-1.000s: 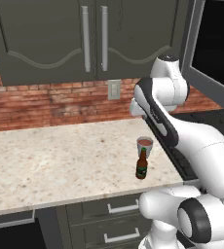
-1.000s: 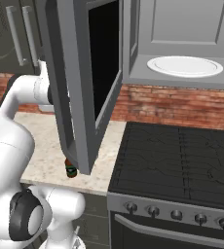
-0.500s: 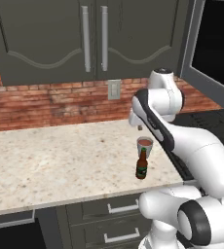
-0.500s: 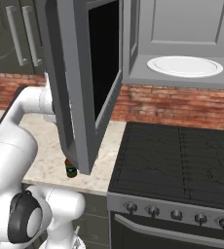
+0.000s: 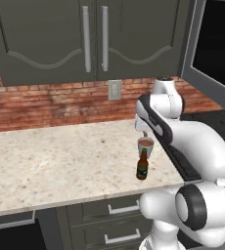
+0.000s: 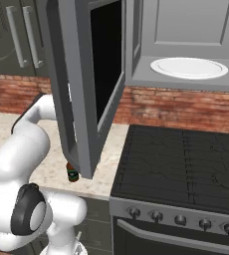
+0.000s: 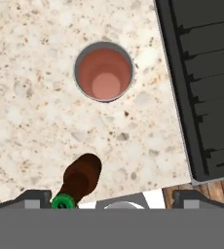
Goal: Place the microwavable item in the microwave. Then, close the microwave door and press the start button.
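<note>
No text or label is legible anywhere.

kitchen — rendered | brick backsplash (image 5: 51, 102) | speckled counter (image 5: 56, 161) | black stove (image 6: 186, 164) | dark cupboard doors (image 5: 85, 39) | open microwave (image 6: 186, 55)

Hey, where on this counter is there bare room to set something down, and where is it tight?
The counter lies bare left of the bottle, from the brick wall to the front edge. It is crowded at the right end: the cup and the bottle stand close together beside the stove, under the arm.

Speckled stone counter (image 7: 31, 102); translucent plastic-looking cup (image 7: 103, 71).
</note>
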Available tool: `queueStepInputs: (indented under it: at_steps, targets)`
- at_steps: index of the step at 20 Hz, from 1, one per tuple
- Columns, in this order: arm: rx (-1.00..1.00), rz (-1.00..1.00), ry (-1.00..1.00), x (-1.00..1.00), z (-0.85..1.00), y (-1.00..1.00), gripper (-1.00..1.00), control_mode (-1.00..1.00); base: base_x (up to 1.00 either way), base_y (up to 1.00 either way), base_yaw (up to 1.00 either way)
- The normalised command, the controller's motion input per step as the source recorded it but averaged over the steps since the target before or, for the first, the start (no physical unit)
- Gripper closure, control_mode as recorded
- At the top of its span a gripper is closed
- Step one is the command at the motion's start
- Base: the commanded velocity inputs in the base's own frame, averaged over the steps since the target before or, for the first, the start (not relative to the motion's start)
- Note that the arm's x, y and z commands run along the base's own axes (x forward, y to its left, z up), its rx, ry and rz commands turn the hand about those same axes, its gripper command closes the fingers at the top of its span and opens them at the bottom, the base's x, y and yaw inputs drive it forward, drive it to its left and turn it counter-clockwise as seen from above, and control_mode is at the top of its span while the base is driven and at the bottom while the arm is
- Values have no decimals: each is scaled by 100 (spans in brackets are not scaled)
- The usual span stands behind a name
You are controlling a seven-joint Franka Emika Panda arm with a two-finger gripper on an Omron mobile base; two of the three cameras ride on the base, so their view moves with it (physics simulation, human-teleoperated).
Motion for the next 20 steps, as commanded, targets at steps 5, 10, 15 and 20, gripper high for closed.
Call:
queueStepInputs:
  at_steps: [5, 10, 15, 20]
  targets:
    - [0, -18, 9, 2, -24, -15, -100, -100, 0, 0, 0]
    - [0, -14, 2, 8, -43, -20, -100, -100, 0, 0, 0]
    - [0, -8, 0, 35, -35, -15, -100, -100, 0, 0, 0]
    - [0, -5, 0, 35, -31, -1, -100, -100, 0, 0, 0]
